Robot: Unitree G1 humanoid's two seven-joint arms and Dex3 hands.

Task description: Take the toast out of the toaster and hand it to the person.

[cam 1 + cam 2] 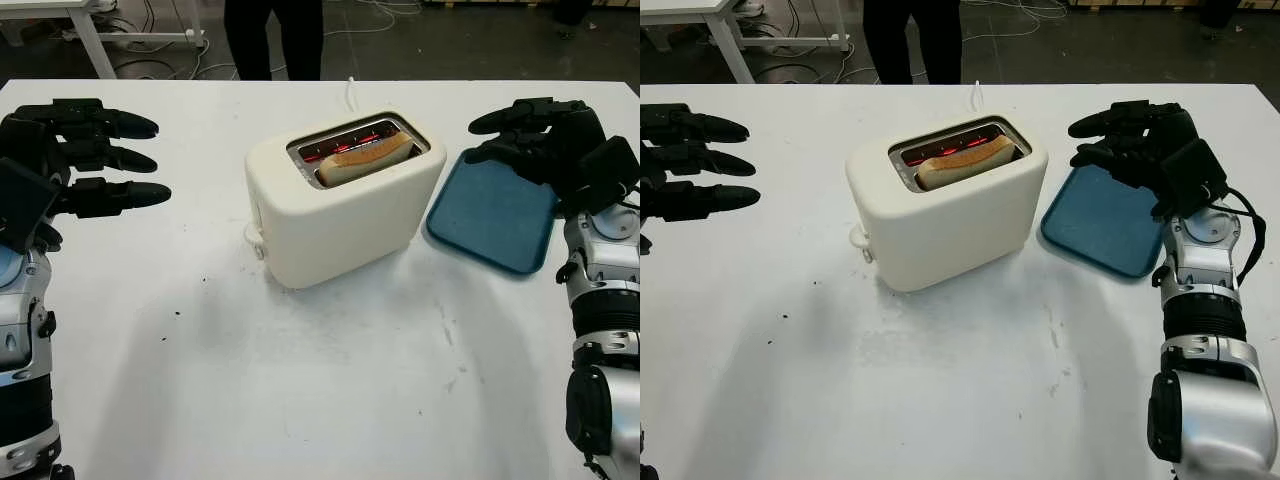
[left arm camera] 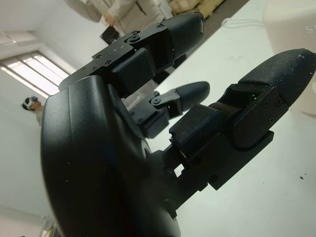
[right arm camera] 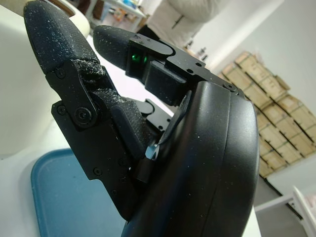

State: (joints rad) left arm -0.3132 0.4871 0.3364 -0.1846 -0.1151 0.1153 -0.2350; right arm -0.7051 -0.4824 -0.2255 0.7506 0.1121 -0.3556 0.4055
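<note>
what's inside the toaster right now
One slice of toast stands in the slot of the cream toaster, with glowing red elements beside it. The toast's lower part is hidden by the toaster's body.

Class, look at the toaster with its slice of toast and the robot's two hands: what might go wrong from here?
1. The toaster slots glow red, so fingers reaching for the toast may meet hot elements.
2. The toast sits low in its slot, so a grasp may slip.
3. The open right hand hovers over the blue tray, beside the toaster, and might knock it. The open left hand is farther off.
</note>
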